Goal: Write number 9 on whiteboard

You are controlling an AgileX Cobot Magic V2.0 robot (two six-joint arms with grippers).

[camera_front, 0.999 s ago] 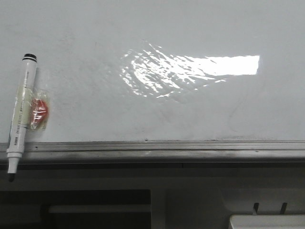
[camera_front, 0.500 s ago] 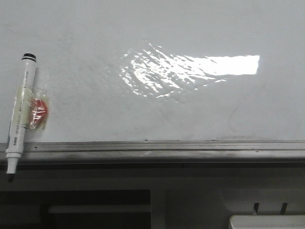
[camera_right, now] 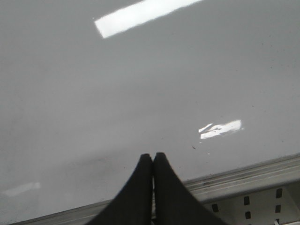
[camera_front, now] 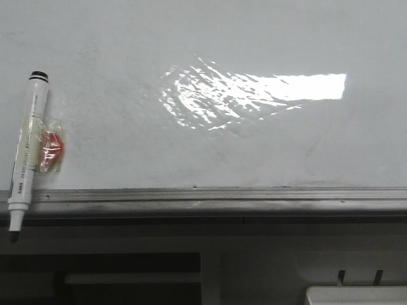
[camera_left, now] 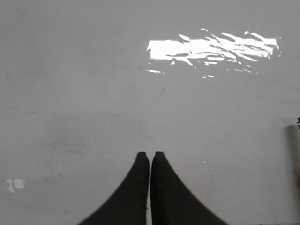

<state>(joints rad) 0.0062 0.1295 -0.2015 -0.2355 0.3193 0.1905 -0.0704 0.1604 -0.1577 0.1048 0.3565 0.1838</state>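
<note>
Marker (camera_front: pixel 28 152): far left of front view and right edge of left wrist view, red wad (camera_front: pixel 53 147) taped on, tip overhanging the rail (camera_front: pixel 210 198).
Whiteboard (camera_front: pixel 210 140): fills upper frame; no 9 drawn.
Left gripper (camera_left: pixel 150 154): wrist view only, jaws together, empty.
Right gripper (camera_right: pixel 153 155): wrist view only, closed, empty.
Change: marker a touch lower-left than before.

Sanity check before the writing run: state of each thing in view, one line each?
whiteboard: blank apart from faint smudges and glare, no 9 drawn yet.
marker: uncapped, lying on the board's left side, tip hanging past the rail, not held.
left gripper: fingers shut on nothing, over bare board.
right gripper: fingers shut on nothing, near the rail.
</note>
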